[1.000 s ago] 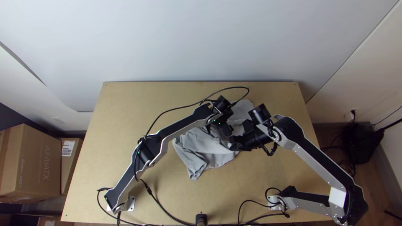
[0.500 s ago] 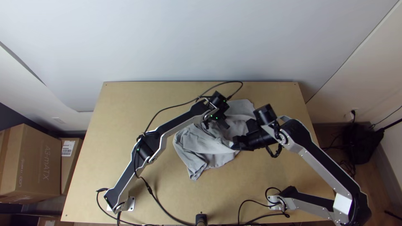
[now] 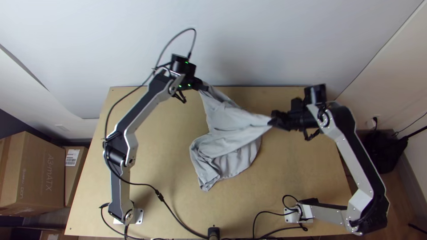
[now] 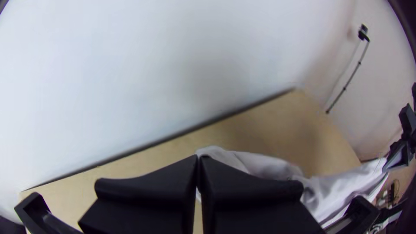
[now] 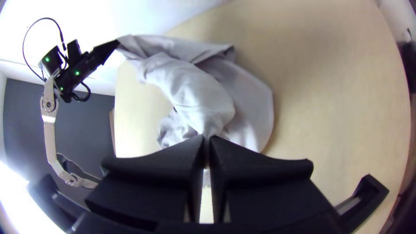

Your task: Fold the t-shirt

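T-shirt (image 3: 227,120) tapers nearward, long axis far-to-near; left and right jaws closed, pinching it.

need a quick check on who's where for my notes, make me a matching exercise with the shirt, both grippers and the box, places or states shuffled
1 shirt
2 left gripper
3 box
4 right gripper

a brown, beyond the left side of the table
b shut on the shirt, at the table's far edge in the top view
c grey, stretched between two holds
d shut on the shirt, over the table's right half in the top view

Pairs: 1-c, 2-b, 3-a, 4-d
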Available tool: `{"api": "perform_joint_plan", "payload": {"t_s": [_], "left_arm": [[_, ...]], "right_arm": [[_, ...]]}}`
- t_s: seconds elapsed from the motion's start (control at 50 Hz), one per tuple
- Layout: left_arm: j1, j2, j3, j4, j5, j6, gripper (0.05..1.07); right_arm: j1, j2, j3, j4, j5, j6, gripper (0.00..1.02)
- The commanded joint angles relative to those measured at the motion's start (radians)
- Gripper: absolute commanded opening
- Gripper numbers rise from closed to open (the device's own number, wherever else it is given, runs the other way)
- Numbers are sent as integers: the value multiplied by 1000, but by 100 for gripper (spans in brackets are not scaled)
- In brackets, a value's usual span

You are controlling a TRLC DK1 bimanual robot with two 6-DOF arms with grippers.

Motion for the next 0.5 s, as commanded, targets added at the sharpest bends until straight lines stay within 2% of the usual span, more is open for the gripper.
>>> {"api": "perform_joint_plan", "payload": {"t_s": [0.0,0.26,0.42,0.48], "left_arm": [[59,-102,39,-3,-22,-43,8],[182,-310,65,51,-119,-109,8],[193,-481,59,89,-215,-112,8],[193,-551,50,94,-248,-110,8]], "right_arm": [[-21,48,170,14,29,-77,2],[-95,170,581,83,46,-106,2],[-93,161,714,173,113,-137,2],[-78,132,757,181,119,-154,2]]}}
